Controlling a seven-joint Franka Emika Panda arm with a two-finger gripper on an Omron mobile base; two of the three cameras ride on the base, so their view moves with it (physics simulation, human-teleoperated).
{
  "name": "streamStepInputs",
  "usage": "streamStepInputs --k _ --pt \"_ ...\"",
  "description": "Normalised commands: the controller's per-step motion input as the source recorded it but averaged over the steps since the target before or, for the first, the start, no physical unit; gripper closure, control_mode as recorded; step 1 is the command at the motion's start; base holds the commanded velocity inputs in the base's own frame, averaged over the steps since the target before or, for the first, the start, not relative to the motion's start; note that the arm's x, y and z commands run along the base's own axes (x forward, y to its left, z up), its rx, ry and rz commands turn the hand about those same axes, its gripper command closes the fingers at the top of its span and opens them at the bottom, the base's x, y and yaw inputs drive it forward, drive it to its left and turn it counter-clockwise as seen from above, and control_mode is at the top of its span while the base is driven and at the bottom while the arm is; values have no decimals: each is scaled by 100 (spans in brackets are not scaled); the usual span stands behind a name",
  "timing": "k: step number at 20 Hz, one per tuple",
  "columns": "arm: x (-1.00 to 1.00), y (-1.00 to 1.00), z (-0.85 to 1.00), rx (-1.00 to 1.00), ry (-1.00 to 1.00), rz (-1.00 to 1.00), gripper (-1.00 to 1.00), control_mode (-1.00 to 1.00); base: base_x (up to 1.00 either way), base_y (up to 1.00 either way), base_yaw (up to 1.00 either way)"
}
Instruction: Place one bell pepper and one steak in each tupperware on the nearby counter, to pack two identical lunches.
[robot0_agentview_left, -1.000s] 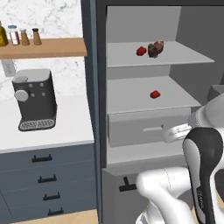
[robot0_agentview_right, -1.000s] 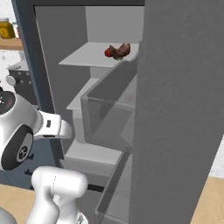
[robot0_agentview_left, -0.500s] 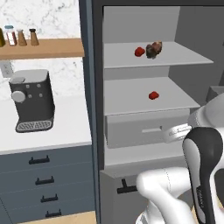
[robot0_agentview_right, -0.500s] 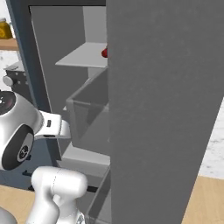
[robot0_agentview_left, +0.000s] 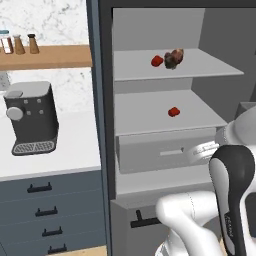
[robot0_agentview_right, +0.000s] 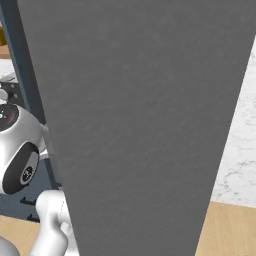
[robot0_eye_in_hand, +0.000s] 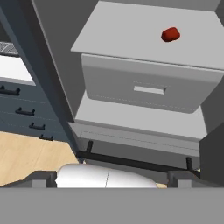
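Observation:
An open grey cabinet holds the food. On its top shelf a red bell pepper (robot0_agentview_left: 157, 61) lies just left of the brown mottled steak (robot0_agentview_left: 173, 58). One shelf lower sits a second bell pepper (robot0_agentview_left: 173, 111), which in the hand view lies at the upper right (robot0_eye_in_hand: 170, 34). My gripper (robot0_eye_in_hand: 111, 179) is open, low in front of the cabinet and well below that shelf, with nothing between its fingers. The white counter (robot0_agentview_left: 65, 150) lies to the left of the cabinet. The tupperware is out of view.
A black coffee machine (robot0_agentview_left: 31, 117) stands on the counter under a wooden shelf (robot0_agentview_left: 45, 56) of bottles. A closed grey drawer (robot0_eye_in_hand: 144, 89) sits below the lower shelf. A big grey door panel (robot0_agentview_right: 140, 100) blocks the right base view. Dark drawers (robot0_agentview_left: 45, 212) run under the counter.
The whole picture has shifted, so the camera has moved. In the right base view the grey panel now covers the shelves and the food. The gripper stays open.

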Motion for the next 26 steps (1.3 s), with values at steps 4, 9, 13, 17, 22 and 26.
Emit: streamStepInputs --k 4,9,13,17,22,26 --pt "0 0 0 0 0 0 -100 100 10 0 0" --pt "2 -9 1 1 0 0 -100 -100 3 -7 0" --pt "34 -54 35 4 0 -4 -100 -100 0 0 0" --pt "78 -66 24 1 0 -13 -100 -100 0 0 0" --pt "94 -65 -2 0 0 -13 -100 -100 0 0 0" --pt "93 -42 -16 -3 0 -8 -100 -100 0 0 0"
